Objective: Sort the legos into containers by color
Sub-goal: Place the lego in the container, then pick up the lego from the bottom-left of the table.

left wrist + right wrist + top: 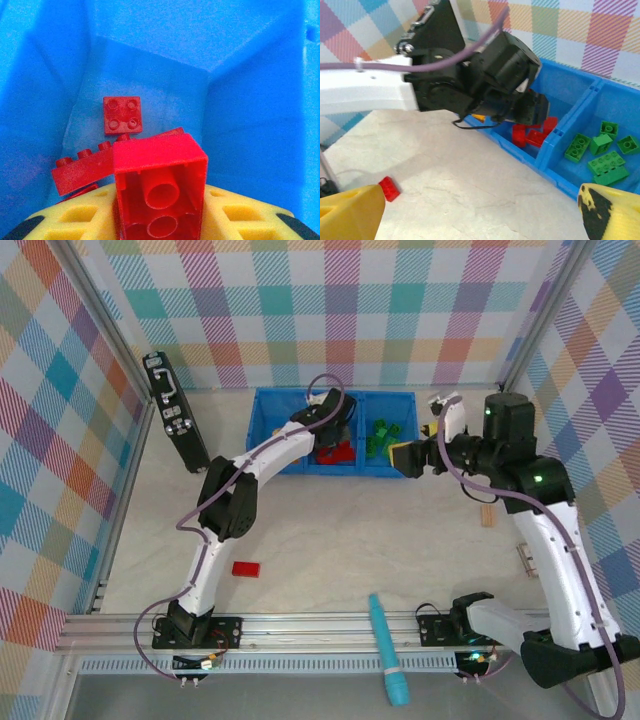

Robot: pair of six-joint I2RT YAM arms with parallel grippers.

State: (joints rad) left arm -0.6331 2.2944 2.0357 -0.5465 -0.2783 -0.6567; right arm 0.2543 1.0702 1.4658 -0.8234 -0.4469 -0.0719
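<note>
Left wrist view looks at a slant into a compartment of the blue tray (250, 100), which sits at the middle of the worktop's (350, 540) far edge. The left hand (157, 217) is opening around a red brick (159, 170), hollow underside toward the camera, a yellow pad on each side. Below it lie other red bricks (122, 116), so the colour matches and the step in hand looks like the drop.

To do it well, I would judge that the pads should part fully while the hand is low and well inside the walls. The brick then falls a short way onto the pile and does not bounce out. After that, lift straight up. A sideways pull risks catching the divider or dragging a brick along.

The right hand (480, 210) hangs high up at the tray's right end with its yellow fingers wide apart and nothing between them. It is on the side of the green bricks (605, 162) in the next compartment. It should probably wait clear of the left arm.

A stray red brick (245, 568) lies on the worktop toward the near left corner, likely the next pick.
</note>
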